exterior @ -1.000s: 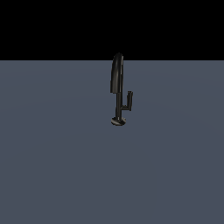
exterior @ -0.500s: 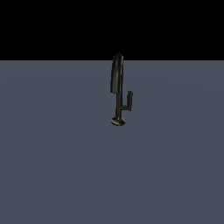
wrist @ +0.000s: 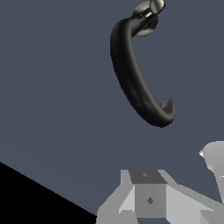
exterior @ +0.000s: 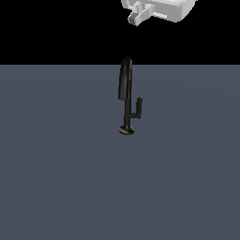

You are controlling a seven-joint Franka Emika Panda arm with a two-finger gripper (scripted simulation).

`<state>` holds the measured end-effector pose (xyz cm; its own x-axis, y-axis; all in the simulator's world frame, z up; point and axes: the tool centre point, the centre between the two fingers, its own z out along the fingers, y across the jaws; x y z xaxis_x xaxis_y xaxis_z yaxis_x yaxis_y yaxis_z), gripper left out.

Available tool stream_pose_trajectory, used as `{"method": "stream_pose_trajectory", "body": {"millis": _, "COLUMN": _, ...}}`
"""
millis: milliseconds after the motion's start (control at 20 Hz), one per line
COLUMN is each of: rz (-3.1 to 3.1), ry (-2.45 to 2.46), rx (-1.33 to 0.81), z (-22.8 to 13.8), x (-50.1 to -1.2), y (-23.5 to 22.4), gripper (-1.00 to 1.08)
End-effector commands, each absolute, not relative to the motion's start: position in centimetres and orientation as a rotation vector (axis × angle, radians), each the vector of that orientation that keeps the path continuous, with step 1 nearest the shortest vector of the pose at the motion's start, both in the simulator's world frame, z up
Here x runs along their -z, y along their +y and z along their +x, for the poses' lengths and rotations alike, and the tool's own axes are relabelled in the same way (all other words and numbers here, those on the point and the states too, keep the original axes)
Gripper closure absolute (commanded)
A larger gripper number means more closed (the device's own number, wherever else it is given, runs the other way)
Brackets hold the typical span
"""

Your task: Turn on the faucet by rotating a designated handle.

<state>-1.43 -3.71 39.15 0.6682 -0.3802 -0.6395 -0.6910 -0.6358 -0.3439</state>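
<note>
Exterior view first: the gripper (exterior: 140,16) is hanging at the very top edge, high above the faucet (exterior: 125,96) and a little toward the exterior view's right, with clear air between them. Only the pale underside of the hand and the fingers jutting out beside it are showing there, and in the wrist view only grey blocks of the hand body (wrist: 148,199) are poking in, and whether the fingers are spread or pressed together cannot be told. Nothing is sitting between them as far as either picture shows.

Moving outward, the faucet is standing upright on the grey-blue floor (exterior: 56,178), its disc base planted near the middle of the scene and its thick spout curling over the top. The handle (exterior: 136,108) is branching off the stem on the exterior view's right, a short bar ending in an upright stub, well below the hand and untouched.

Judging progress: this is looking like the approach only. Descending, reaching the lever and rotating it are all left to do.

Counting up: one gripper, one faucet, one handle, one spout.
</note>
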Motion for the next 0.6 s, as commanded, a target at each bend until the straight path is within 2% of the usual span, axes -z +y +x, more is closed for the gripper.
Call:
{"method": "stream_pose_trajectory", "body": {"millis": 0, "rz": -2.234, "ry": 0.864, "rx": -0.741, "z": -0.1, "x": -38.0, "y": -4.2, "gripper": 1.08}}
{"method": "stream_pose_trajectory", "body": {"millis": 550, "rz": -1.893, "ry": 1.034, "rx": -0.896, "z": 5.2, "x": -31.7, "y": -6.4, "gripper": 1.08}}
